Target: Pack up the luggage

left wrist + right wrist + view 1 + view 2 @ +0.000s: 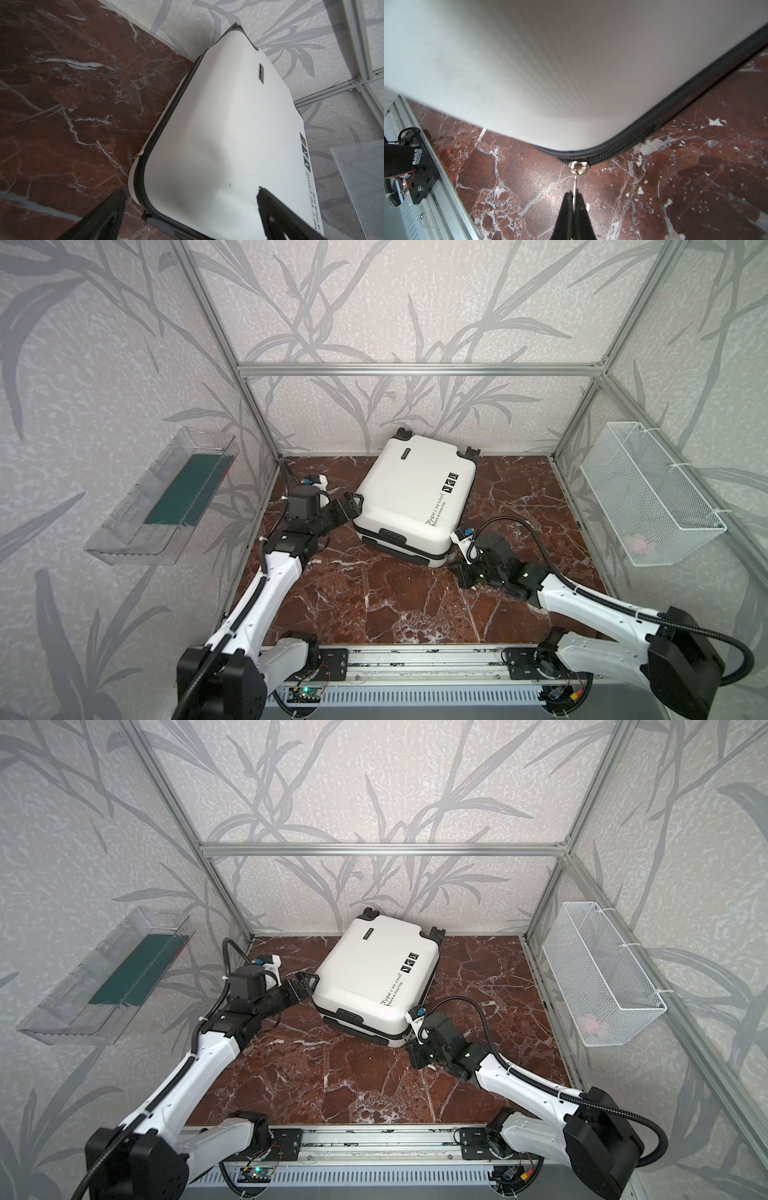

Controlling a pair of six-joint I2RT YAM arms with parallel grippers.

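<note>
The luggage [411, 497] [374, 977] is a white hard-shell suitcase lying flat with its lid down at the back middle of the marble table. My left gripper [353, 506] [306, 982] [191, 197] stands open at its left near corner. One finger [276, 214] is over the white shell, the other over the table beside the black zipper seam [143, 176]. At the suitcase's right near corner my right gripper [459, 568] [412, 1048] [574, 193] is shut on the thin metal zipper pull [574, 182]. The slider [578, 167] sits at that rounded corner.
A white wire mesh basket [648, 493] hangs on the right wall with something pink in its bottom. A clear plastic tray [137, 531] holding a dark green flat item hangs on the left wall. Aluminium frame posts [257, 414] stand at the back corners. Brown marble table [374, 605].
</note>
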